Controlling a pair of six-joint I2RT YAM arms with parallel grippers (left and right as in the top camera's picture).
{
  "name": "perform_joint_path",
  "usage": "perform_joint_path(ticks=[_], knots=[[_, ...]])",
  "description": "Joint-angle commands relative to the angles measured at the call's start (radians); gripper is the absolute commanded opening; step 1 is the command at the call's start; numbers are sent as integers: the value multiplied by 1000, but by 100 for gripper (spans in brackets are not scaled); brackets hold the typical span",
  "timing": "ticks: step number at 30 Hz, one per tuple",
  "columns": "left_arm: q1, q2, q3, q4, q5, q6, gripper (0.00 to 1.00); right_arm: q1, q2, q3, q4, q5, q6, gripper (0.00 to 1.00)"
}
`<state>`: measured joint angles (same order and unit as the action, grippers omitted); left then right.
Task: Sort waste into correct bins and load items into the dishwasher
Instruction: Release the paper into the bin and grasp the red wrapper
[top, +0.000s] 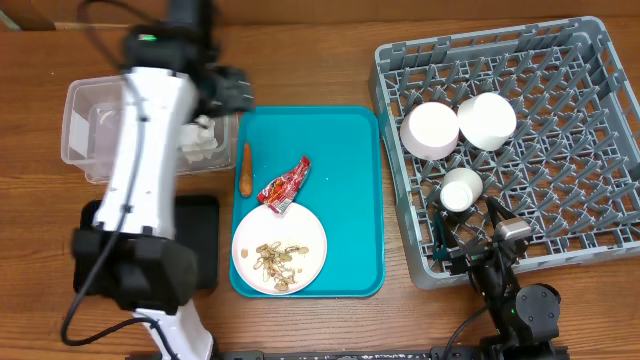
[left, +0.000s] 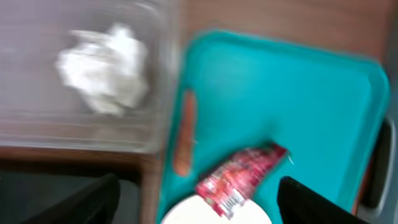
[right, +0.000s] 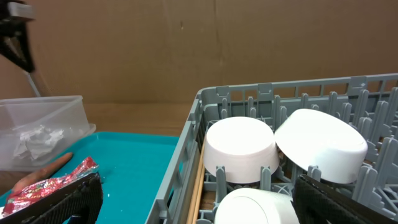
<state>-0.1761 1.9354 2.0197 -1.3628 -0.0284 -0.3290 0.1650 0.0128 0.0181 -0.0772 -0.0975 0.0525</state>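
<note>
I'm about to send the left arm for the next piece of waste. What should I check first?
1. Napkin inside clear tub: ok.
2. Left gripper open and empty: ok.
3. Carrot lying alone on teal tray: ok.
4. Red wrapper lying free: not ok, its end overlaps the plate.
5. Plate cleared of scraps: not ok.
6. Right gripper open at dish rack: ok.
</note>
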Motion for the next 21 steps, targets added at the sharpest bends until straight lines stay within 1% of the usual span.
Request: perform_joint_path(ticks=[1,4,6,9,10,13,14,15,16,18,21], knots=[[-150,39,-58,5,-112,27,87,-3,-10,-10,4,-1,5,100],[-241,86,-126,53,-191,19,94,-3,-10,-10,4,-1,5,100],[-275,128,-159,78,-192,19,95,-3,-10,-10,4,-1,5,100],[-295,197,-170,78,-184,20,93,-3,-10,-10,4,-1,5,100],[-296,230,-170,76,-183,29,90,-3,-10,-10,4,-1,5,100],[-296,281,-170,73,-184,43,88,-3,-10,-10,4,-1,5,100],[-294,299,-170,73,-183,46,85,-3,-10,-10,4,-1,5,100],[-295,317,-170,72,-180,46,78,-3,-10,-10,4,-1,5,100],[-295,331,-170,68,-177,46,64,-3,-10,-10,4,-1,5,100],[-295,347,-170,65,-172,46,42,-3,-10,-10,4,-1,5,100],[-293,336,-154,48,-163,37,4,-3,-10,-10,4,-1,5,100]])
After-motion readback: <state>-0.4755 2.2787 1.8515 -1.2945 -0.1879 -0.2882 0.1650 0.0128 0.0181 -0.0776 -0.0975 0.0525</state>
